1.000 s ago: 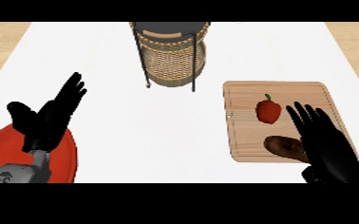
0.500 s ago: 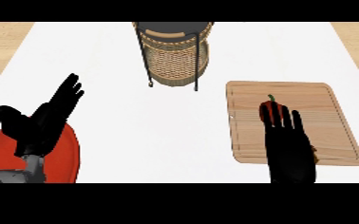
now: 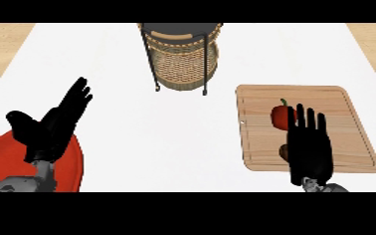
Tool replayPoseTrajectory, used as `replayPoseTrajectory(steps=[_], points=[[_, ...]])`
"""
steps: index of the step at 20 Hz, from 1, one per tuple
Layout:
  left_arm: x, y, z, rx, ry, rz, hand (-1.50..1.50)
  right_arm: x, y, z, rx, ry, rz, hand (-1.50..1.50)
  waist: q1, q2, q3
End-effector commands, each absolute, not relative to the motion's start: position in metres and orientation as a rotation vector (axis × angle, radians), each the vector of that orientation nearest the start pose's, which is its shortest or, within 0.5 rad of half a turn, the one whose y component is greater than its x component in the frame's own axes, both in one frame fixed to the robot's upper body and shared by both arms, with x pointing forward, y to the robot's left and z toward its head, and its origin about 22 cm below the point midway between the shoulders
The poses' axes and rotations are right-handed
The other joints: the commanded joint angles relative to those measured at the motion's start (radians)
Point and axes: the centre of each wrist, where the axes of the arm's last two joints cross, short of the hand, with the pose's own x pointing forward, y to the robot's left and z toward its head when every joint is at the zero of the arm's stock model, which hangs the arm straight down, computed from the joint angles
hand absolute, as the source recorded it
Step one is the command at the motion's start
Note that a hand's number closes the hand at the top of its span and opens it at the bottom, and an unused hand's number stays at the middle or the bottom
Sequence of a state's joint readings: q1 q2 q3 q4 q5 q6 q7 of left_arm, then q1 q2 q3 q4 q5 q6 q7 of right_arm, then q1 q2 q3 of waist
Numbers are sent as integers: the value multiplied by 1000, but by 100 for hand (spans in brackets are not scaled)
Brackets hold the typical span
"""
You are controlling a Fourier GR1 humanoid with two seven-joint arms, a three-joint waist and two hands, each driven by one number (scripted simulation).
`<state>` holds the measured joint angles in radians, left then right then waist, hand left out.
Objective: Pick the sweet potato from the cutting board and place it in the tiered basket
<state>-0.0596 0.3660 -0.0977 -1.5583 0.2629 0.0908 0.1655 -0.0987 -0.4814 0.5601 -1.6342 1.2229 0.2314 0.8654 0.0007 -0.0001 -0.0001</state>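
The wooden cutting board (image 3: 334, 102) lies at the right of the white counter. My right hand (image 3: 310, 147) is spread flat over its lower middle, fingers straight and pointing away from me. It covers nearly all of the brown sweet potato (image 3: 283, 152), of which only a sliver shows at the hand's left edge. A red pepper (image 3: 281, 116) sits just beyond and left of the fingertips. The wicker tiered basket (image 3: 180, 55) on a black wire frame stands at the back centre. My left hand (image 3: 51, 126) rests open at the lower left, fingers up.
A red plate (image 3: 70, 162) lies at the lower left edge, partly under my left forearm. Wooden surfaces show at the counter's far left and right corners.
My right hand has slid left and settled over the sweet potato, hiding almost all of it. The left hand has stayed where it was.
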Motion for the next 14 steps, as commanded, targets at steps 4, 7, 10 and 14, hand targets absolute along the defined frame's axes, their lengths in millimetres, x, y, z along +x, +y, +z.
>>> replayPoseTrajectory(steps=[4,7,10,14], points=[[269,285,50,75,-1425,-94,0,224,-229,12,-1512,-689,1265,-150,-4,-1,0],[263,296,36,69,-1402,-93,0,247,-247,24,-1523,-713,1263,-150,-1,0,0],[253,297,50,88,-1431,-92,0,247,-256,-3,-1533,-683,1266,-150,4,0,0],[242,304,22,101,-1422,-89,0,247,-238,3,-1494,-601,1296,-150,5,0,0]])
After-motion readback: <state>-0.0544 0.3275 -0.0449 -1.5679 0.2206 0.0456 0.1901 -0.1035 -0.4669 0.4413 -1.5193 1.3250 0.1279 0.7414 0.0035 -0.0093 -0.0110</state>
